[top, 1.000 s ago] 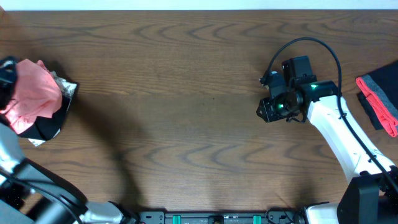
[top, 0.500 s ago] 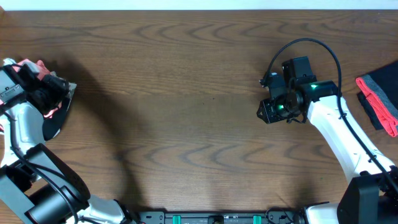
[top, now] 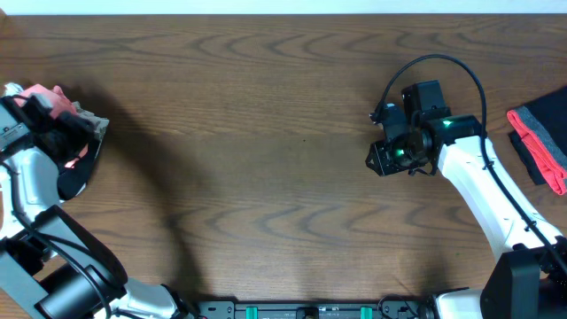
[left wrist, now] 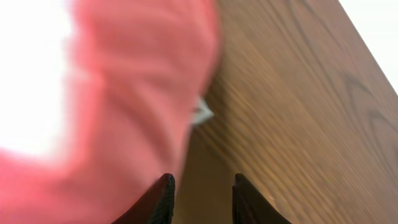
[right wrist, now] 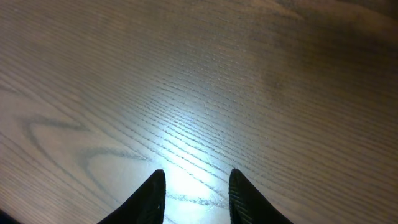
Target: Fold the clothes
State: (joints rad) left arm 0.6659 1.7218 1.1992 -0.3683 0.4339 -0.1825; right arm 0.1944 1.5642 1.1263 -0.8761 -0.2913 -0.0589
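A dark brown wood-grain table [top: 266,133] fills the overhead view, its middle bare. The salmon-pink short-sleeved T-shirt of soft thin fabric [top: 46,94] sits bunched at the far ten o'clock edge, on top of a dark bundle of cloth [top: 73,177]. The left gripper [left wrist: 202,183] hangs over that heap. Its wrist camera shows the jaws apart with only shadowed wood between them and the pink fabric, badly blurred, just beside the nine o'clock finger, so nothing is held. Whether that finger touches the shirt cannot be told. At three o'clock the right gripper [right wrist: 194,177] hovers over bare wood, jaws likewise parted and empty, well apart from the shirt. A dark grey cloth with a red-pink strip [top: 540,146] lies at the table's three o'clock edge.

Folding has not begun, since the shirt is crumpled rather than spread. The likely trouble is a pinch that catches the dark bundle along with the shirt, or a tug that slides the heap off the ten o'clock edge, because the thin fabric lies tangled so close to it
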